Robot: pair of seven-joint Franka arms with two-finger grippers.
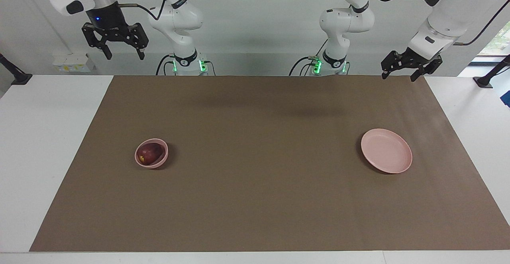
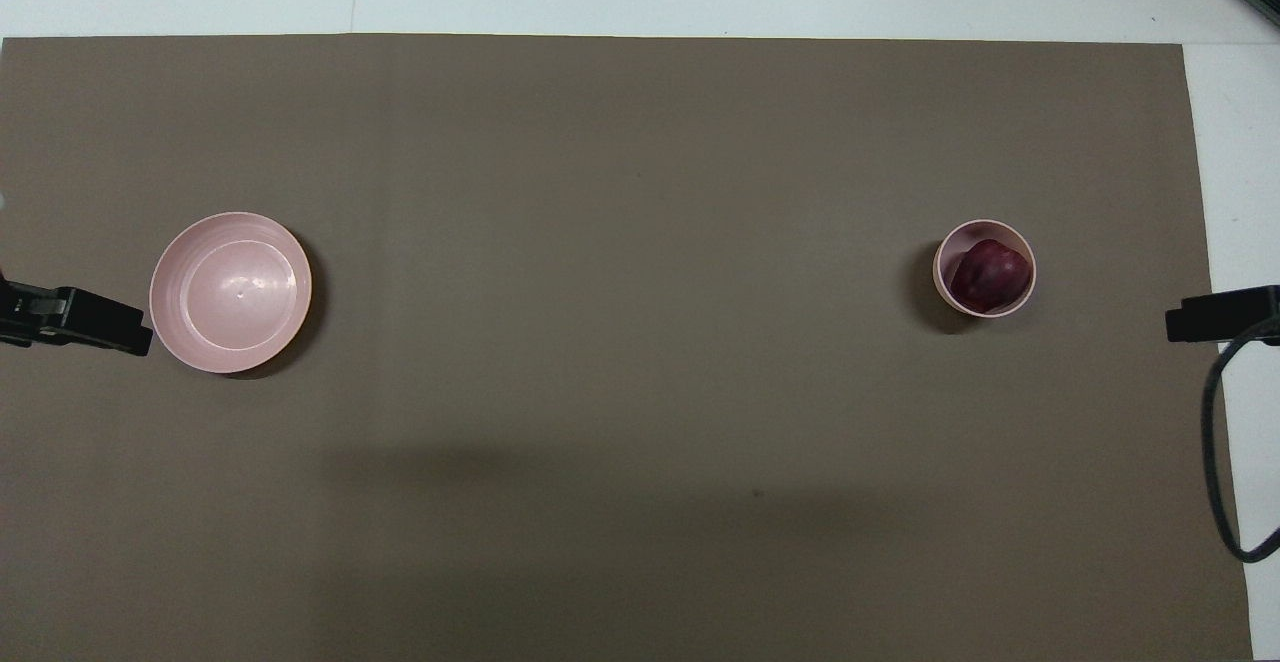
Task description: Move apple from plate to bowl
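Jaws stand apart and empty on both grippers: the right gripper (image 1: pixel 122 52) is raised at the right arm's end of the table, the left gripper (image 1: pixel 399 75) over the brown mat's (image 1: pixel 255 200) edge at the left arm's end. The apple (image 1: pixel 149 154) sits inside the bowl (image 1: pixel 162 159). The plate (image 1: pixel 386 150) lies well apart on the mat, bare.

The apple (image 1: pixel 148 154) lies in the bowl (image 1: pixel 160 161), well apart from the plate (image 1: pixel 386 150).
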